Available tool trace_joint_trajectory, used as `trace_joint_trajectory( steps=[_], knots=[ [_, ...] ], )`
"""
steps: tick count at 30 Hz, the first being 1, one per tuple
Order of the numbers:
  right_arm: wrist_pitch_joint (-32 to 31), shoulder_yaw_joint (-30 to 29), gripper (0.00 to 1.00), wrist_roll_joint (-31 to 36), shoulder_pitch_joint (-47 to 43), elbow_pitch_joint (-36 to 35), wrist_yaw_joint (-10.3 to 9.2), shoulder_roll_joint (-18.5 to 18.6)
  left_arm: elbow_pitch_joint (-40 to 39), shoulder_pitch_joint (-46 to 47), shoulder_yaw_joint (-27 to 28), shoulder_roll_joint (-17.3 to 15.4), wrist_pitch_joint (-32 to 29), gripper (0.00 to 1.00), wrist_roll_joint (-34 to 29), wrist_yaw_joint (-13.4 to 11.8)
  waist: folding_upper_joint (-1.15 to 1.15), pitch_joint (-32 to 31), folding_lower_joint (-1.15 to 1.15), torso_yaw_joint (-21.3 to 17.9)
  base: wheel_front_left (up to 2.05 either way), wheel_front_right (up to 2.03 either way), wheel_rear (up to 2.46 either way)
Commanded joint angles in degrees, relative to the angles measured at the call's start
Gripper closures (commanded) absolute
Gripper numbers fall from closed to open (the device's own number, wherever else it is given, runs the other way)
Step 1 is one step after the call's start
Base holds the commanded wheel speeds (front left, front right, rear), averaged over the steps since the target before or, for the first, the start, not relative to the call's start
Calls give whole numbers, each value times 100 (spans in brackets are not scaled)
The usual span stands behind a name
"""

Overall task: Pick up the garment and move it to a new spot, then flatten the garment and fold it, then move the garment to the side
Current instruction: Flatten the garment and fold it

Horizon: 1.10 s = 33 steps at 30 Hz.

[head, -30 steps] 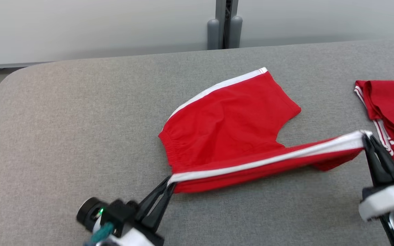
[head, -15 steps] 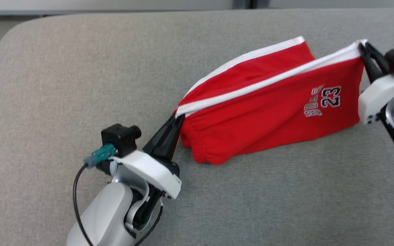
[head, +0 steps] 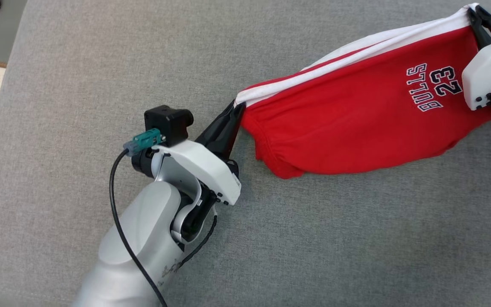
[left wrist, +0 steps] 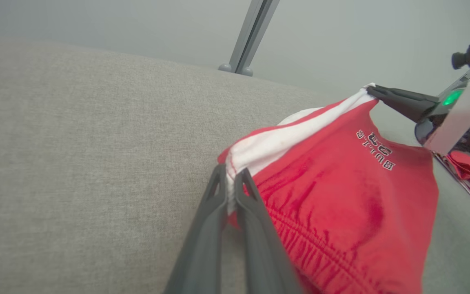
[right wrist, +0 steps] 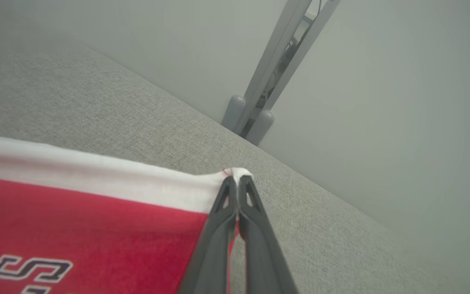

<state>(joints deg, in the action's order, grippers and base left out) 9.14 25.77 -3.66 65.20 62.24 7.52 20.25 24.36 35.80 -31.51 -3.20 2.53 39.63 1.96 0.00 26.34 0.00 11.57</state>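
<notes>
Over the last 1 second the red shorts (head: 348, 123) have gone from lying mostly flat on the grey desk (head: 79, 85), with just the near striped edge drawn taut, to hanging as a sheet from that white stripe (head: 356, 49). The face printed BULLS 23 (head: 435, 87) now shows. The head camera has also tipped downward, so part of the shift is the view's own. The left gripper (head: 233, 111) is pinched tight on the waistband end of the stripe, and the right gripper (head: 475, 15) is pinched tight on the hem end at the far right, with the stripe stretched between them. The low corner under the waistband sags toward the desk, and I cannot tell whether it touches. I judge the pick-up done and a fold under way, with the shorts being swung over and laid down at about the same spot. Another red garment (left wrist: 469, 169) lies on the desk beside the right gripper.
</notes>
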Motion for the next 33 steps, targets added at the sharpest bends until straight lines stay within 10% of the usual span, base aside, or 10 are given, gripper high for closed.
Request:
trace_joint_trajectory(
  steps=[1,5,6,7,8,10,17,33],
  knots=[
    [39,11,100,-20,115,138,-6,38,94,106,-24,-32,-11,100,76,35,0,51,0,42,0,0,0],
    [123,102,100,-62,308,485,-6,-71,386,336,-157,-4,-115,65,185,87,0,89,0,7,0,0,0],
    [155,132,85,-75,342,556,-6,-106,459,384,-192,-2,-122,62,187,89,0,88,0,-13,0,0,0],
    [196,141,29,-85,378,619,-6,-132,518,419,-209,5,-106,57,204,92,0,82,0,-35,0,0,0],
    [265,132,0,-98,399,649,-6,-154,568,459,-220,4,-70,45,214,92,0,67,0,-60,0,0,0],
    [403,123,0,-88,399,690,-5,-229,655,517,-233,7,44,0,170,72,0,15,0,-118,0,0,0],
    [615,-41,0,-184,57,411,-5,-448,833,329,-161,-142,496,0,5,-180,0,-340,0,-371,0,0,0],
    [610,-1061,0,-151,-2947,-2979,-5,-909,-924,-1792,742,-676,1269,0,-961,-1504,0,-1728,0,-897,0,0,0]
  ],
)
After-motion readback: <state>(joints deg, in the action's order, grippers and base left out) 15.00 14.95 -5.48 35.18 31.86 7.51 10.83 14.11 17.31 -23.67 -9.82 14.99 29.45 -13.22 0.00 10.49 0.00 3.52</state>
